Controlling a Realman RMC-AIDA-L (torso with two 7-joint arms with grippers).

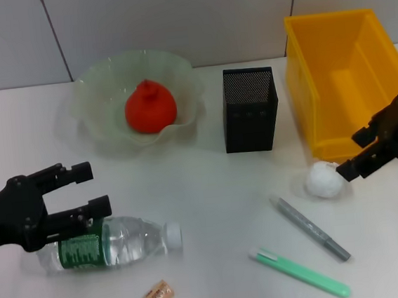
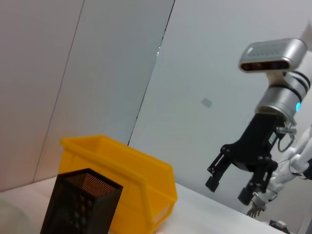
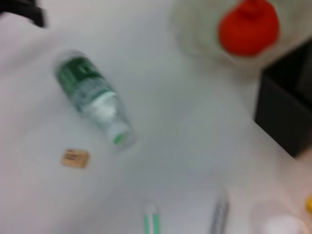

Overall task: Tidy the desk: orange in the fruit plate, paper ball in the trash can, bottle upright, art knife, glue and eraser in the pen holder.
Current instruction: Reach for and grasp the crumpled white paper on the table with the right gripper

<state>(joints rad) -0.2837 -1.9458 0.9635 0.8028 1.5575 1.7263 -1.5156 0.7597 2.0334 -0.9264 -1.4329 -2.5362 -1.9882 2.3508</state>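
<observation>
Orange point(image 1: 150, 107) is seen inside fruit plate point(image 1: 95, 95), well beyond the left gripper point(image 1: 90, 187). Left gripper is held with fingers spread, nothing grasped, well above the label end of the bottle point(image 1: 113, 243), which is lying on its side with its white cap pointing away from that gripper toward the right gripper. Eraser point(image 1: 159, 294) is found on the table point(image 1: 210, 190) nearer the robot than the bottle. Right gripper point(image 1: 351, 155) is seen unclenched, lower finger well above the paper ball point(image 1: 324, 178). Trash can point(image 1: 340, 79) is placed just beyond that gripper. Pen holder point(image 1: 249, 109) is stood upright between plate and trash can. Grey pen-like tool point(image 1: 310, 228) and green-handled tool point(image 1: 301, 273) are lying near the paper ball, robot side.
</observation>
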